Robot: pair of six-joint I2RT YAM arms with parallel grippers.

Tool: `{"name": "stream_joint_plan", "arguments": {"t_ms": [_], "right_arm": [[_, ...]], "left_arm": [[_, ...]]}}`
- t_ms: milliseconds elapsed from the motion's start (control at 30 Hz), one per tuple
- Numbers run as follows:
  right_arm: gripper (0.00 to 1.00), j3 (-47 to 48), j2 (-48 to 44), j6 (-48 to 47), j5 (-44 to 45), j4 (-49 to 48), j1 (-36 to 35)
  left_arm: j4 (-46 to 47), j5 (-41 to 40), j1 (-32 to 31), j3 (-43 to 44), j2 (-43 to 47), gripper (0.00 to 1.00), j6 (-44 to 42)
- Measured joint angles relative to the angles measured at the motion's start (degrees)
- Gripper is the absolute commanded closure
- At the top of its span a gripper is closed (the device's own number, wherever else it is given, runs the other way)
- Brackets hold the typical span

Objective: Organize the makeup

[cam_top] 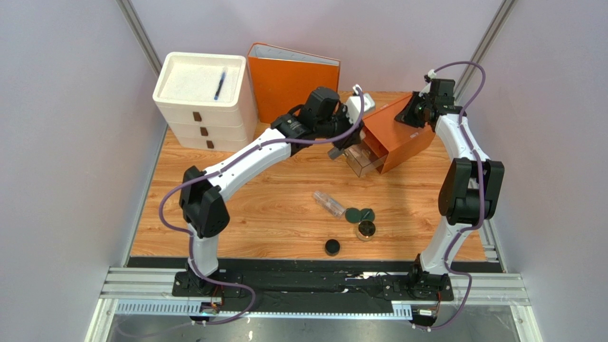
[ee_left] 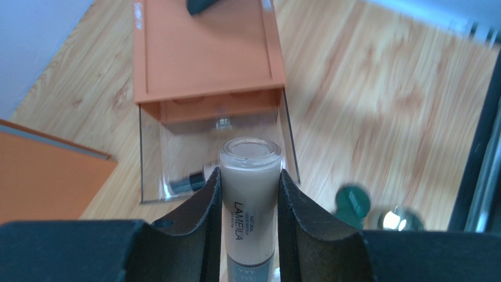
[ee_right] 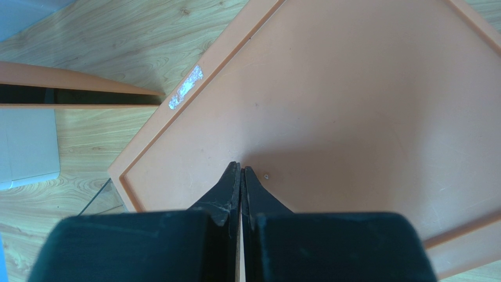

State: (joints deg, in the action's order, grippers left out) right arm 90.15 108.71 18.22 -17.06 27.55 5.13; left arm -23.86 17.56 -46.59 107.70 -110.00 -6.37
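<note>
Left tool [ee_left: 250, 176] grips one foundation bottle [ee_left: 250, 202] over the drawer [ee_left: 152, 155]. Only its wrist view shows a second bottle [ee_left: 194, 180] inside. Right tool [ee_right: 241, 170], closed, touches the orange box [ee_right: 364, 88]. Short of both tools lie four pieces: tube [cam_top: 328, 202], compact [cam_top: 360, 214], jar [cam_top: 366, 229], pot [cam_top: 332, 247].

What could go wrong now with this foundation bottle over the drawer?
1. The left gripper holds the foundation bottle near the clear drawer's front wall. Released here, it might clip that wall or land on the other bottle lying inside.
2. The right gripper, shut, seems to rest on the orange box. If it slips, box and drawer could shift.
</note>
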Motion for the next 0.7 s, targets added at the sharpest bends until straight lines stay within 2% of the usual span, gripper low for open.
{"name": "stream_joint_plan", "arguments": {"t_ms": [200, 433, 567, 700], "right_arm": [[1.00, -0.1, -0.1, 0.0, 0.0, -0.2, 0.0], [1.00, -0.1, 0.0, 0.0, 0.0, -0.2, 0.0], [1.00, -0.1, 0.0, 0.0, 0.0, -0.1, 0.0], [1.00, -0.1, 0.0, 0.0, 0.0, -0.1, 0.0]], "left_arm": [[15.2, 0.3, 3.0, 1.4, -4.9, 1.00, 23.1], [30.1, -3.2, 5.0, 1.2, -9.8, 1.00, 44.4], [33.5, -4.7, 5.3, 1.2, -13.9, 0.99, 51.5], [32.4, -8.2, 5.2, -1.7, -15.2, 0.91, 54.2]]}}
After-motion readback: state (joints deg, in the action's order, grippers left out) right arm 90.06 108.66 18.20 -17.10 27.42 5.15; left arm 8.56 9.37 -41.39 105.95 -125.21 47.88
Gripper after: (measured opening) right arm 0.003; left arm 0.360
